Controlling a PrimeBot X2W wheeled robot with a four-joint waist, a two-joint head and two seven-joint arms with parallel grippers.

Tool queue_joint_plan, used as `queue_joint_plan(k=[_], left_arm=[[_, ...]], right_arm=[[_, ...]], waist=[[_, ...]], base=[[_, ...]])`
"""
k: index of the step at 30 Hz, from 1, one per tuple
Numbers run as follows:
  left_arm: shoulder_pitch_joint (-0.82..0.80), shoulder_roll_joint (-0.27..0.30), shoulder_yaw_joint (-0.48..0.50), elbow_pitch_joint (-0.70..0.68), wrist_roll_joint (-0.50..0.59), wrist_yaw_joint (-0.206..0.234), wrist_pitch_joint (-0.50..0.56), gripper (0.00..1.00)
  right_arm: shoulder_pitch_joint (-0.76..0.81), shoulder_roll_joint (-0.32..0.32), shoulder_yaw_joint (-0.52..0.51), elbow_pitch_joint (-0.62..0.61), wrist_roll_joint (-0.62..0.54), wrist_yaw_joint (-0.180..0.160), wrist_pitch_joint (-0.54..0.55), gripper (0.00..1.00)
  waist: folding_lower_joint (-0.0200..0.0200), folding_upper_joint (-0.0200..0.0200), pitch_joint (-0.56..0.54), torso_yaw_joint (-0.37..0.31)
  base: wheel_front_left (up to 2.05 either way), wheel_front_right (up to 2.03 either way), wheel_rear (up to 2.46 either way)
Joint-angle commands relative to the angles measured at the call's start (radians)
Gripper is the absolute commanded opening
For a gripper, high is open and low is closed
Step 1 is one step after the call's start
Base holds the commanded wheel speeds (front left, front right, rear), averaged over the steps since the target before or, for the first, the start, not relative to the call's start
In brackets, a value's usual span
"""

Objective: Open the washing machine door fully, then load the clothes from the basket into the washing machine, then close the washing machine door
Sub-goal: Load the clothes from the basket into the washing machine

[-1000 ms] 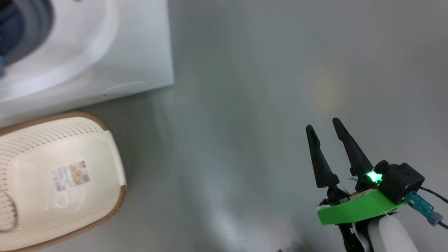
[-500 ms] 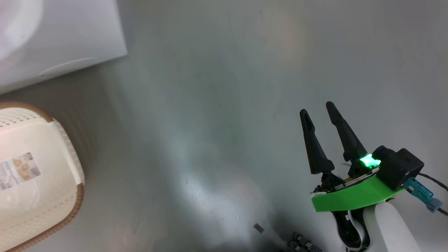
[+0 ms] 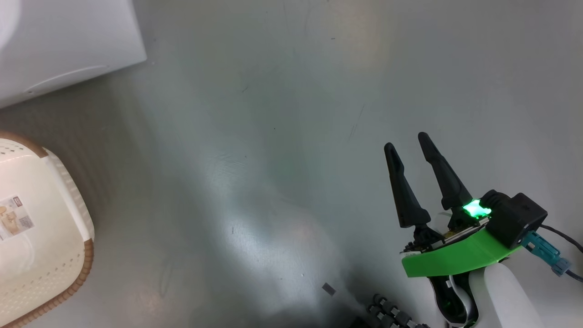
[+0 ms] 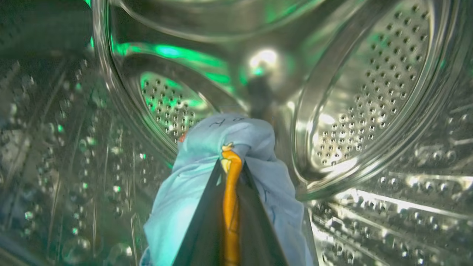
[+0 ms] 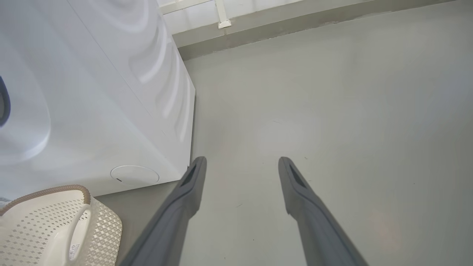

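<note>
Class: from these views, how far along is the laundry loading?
Done: cream-white perforated plastic basket looks empty where visible. In hand: left gripper shut on light blue printed garment inside steel perforated drum. Left: release it, withdraw, close the door. Right gripper hangs open.

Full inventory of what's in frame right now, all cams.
washing machine: one, white, left of right wrist view; round flap low on its front
drum: one, perforated steel, left wrist view
clothes: one bundle seen, light blue with orange print, inside the drum
basket: one, cream with brown rim, on floor by the machine's front; paper label on its bottom
floor: grey; small dark scrap on it
left claw: dark, shut on the clothes
right claw: dark, open, over bare floor
</note>
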Motion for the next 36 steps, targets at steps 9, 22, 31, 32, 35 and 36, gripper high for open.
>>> queue_joint_plan(k=[9, 22, 31, 32, 35, 36], left_arm=[[0.006, 0.028, -0.009, 0.074, -0.028, -0.036, 0.064, 0.00], [0.043, 0.007, -0.005, 0.121, -0.061, -0.037, 0.005, 1.00], [0.175, -0.014, 0.018, 0.124, -0.094, -0.034, -0.085, 1.00], [0.199, -0.019, 0.019, 0.116, -0.096, -0.034, -0.095, 1.00], [0.281, -0.043, 0.034, 0.081, -0.114, -0.032, -0.117, 1.00], [0.311, -0.051, 0.036, 0.063, -0.116, -0.031, -0.123, 1.00]], right_arm=[[0.002, -0.003, 0.018, -0.018, 0.001, 0.009, -0.012, 1.00], [-0.003, -0.003, 0.015, -0.022, -0.033, 0.009, -0.012, 1.00], [-0.008, -0.003, 0.008, -0.014, -0.055, 0.009, -0.012, 1.00], [-0.007, -0.003, 0.008, -0.012, -0.057, 0.009, -0.012, 1.00], [-0.005, -0.003, 0.005, -0.004, -0.062, 0.009, -0.012, 1.00], [-0.003, -0.003, 0.003, -0.001, -0.064, 0.009, -0.012, 1.00]], waist=[[-0.0001, 0.0000, -0.004, 0.006], [-0.0001, 0.0000, -0.049, 0.042], [-0.0001, 0.0000, -0.106, 0.085], [-0.0001, 0.0000, -0.113, 0.092], [-0.0001, 0.0000, -0.141, 0.113], [-0.0001, 0.0000, -0.150, 0.121]], base=[[0.00, 0.00, 0.00], [0.00, 0.00, 0.00], [0.00, 0.00, 0.00], [0.00, 0.00, 0.00], [0.00, 0.00, 0.00], [0.00, 0.00, 0.00]])
